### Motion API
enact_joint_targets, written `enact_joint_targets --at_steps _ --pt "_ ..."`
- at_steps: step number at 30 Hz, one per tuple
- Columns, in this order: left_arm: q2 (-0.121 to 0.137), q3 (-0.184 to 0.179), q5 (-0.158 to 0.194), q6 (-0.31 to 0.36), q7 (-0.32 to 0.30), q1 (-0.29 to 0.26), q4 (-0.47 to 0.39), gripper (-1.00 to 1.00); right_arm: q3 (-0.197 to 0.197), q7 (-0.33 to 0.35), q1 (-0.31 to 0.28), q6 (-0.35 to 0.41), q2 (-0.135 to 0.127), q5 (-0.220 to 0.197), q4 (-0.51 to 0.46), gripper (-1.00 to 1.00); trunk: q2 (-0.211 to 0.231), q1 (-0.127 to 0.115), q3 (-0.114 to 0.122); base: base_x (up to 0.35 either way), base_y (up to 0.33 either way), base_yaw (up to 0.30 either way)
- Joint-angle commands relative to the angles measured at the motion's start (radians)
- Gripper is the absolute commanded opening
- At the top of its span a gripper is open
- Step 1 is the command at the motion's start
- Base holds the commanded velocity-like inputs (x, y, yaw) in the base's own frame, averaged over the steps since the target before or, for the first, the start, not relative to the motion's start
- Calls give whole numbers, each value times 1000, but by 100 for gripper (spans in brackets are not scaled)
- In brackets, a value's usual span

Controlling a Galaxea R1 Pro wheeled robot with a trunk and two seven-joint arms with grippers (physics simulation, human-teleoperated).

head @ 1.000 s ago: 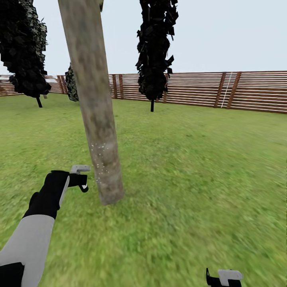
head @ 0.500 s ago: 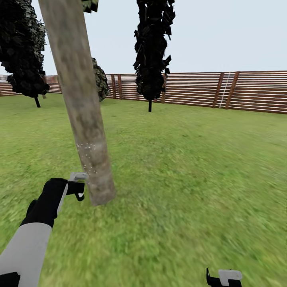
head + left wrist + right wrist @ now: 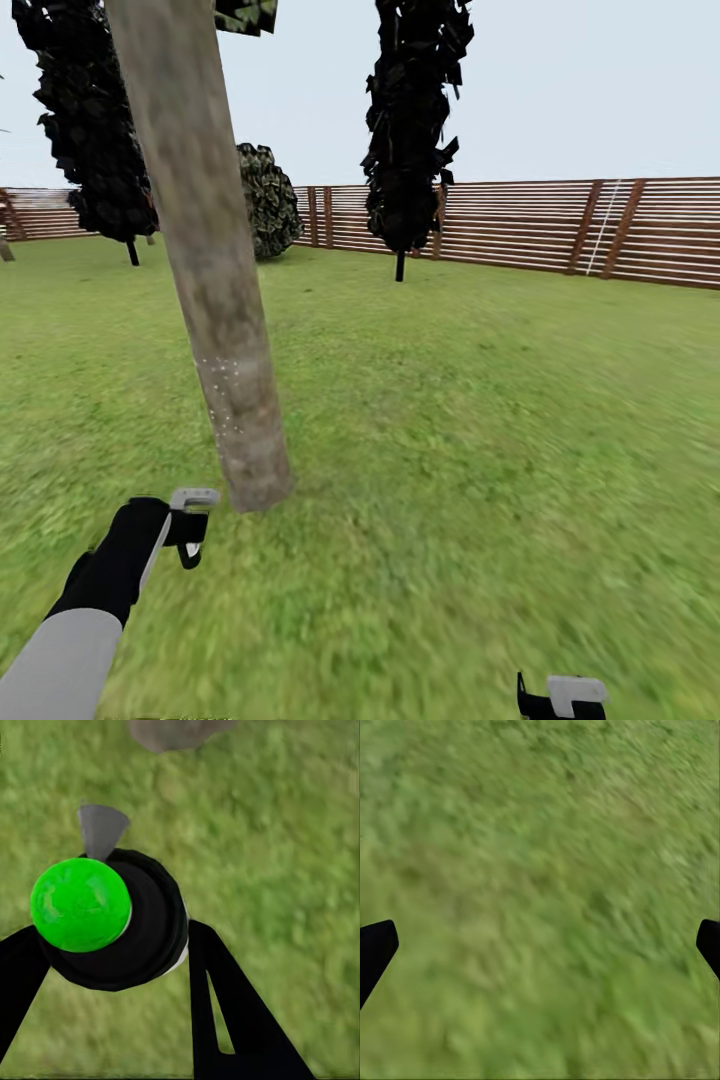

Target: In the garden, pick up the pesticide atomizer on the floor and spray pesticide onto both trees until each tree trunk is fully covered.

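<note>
The left end effector (image 3: 188, 528) is being drawn lower and back from the tree trunk (image 3: 215, 300), closed on the pesticide atomizer (image 3: 112, 919). White specks are being shown low on the trunk only, so coverage is judged incomplete. The right end effector (image 3: 540, 945) is being held wide over grass.

- Ahead of my left gripper (image 3: 188, 525), the tree trunk (image 3: 205, 260) rises from the grass (image 3: 450, 450) and leans slightly. It is the sole near obstacle, and it stands close to the gripper with a gap between.
- My right gripper (image 3: 540, 945) hangs with fingers spread over bare grass.
- To the right of the trunk I see open lawn up to the fence (image 3: 560, 230).
- Dark cypress-like trees (image 3: 410, 130) stand well apart, near the fence.
</note>
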Motion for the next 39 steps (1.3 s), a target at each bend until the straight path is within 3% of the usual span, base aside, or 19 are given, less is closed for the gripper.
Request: enact_joint_targets --at_steps 1,7,12,15,26,39 --pt "0 2 -12 2 -4 2 3 -100 -5 -6 -1 -2 0 11 1 100 0 0 -1 99 -275 251" --pt "0 3 -13 0 6 8 7 -100 -5 -6 -1 -2 0 11 1 100 0 0 -1 124 -274 60" --pt "-16 -3 -6 -2 99 7 8 -100 -5 -6 -1 -2 0 11 1 100 0 0 -1 138 -272 2" --pt "-21 -2 -8 -26 114 7 8 -100 -5 -6 -1 -2 0 11 1 100 0 0 -1 147 -267 0" --pt "-10 2 -12 -44 119 8 9 -100 -5 -6 -1 -2 1 11 1 100 0 0 -1 157 -261 163" --pt "-20 -5 -11 -44 119 10 9 -100 -5 -6 -1 -2 1 11 1 100 0 0 -1 189 -221 273"
